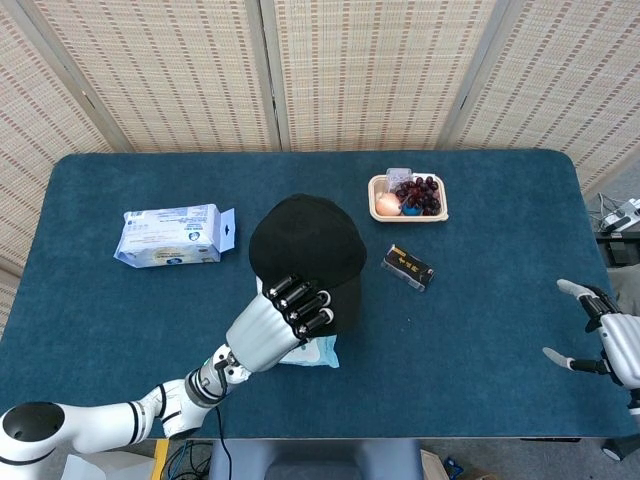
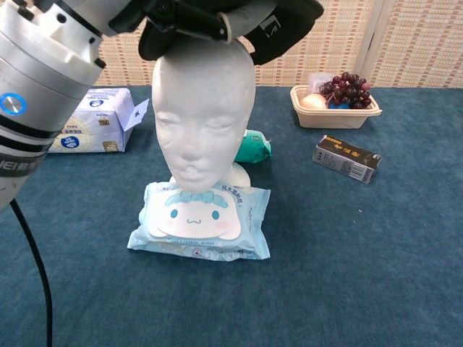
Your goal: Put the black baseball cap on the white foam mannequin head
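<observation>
Chest view: black fabric baseball cap (image 2: 282,25) is held just over the crown of the white foam mannequin head (image 2: 202,108), tilted, brim end sticking out to the right at the top of frame.
Head view: cap (image 1: 305,245) covers the mannequin head entirely; the cap's dome and brim show from above.
Left hand: silver-and-black left hand (image 1: 275,325), fingers curled over the near edge of the cap, gripping it; in chest view the hand (image 2: 184,18) is clamped on the cap above the forehead.
Right hand: right hand (image 1: 605,335) at the table's right edge, fingers spread, holding nothing, well apart from the cap.
Base: mannequin head stands just behind a light-blue cartoon-face wipes pack (image 2: 199,220).
Table: dark blue cloth-covered table (image 1: 500,330).
Others: white-blue tissue pack (image 1: 168,236) to the left; beige tray of purple grapes (image 1: 408,196) and small black box (image 1: 407,266) to the right.
</observation>
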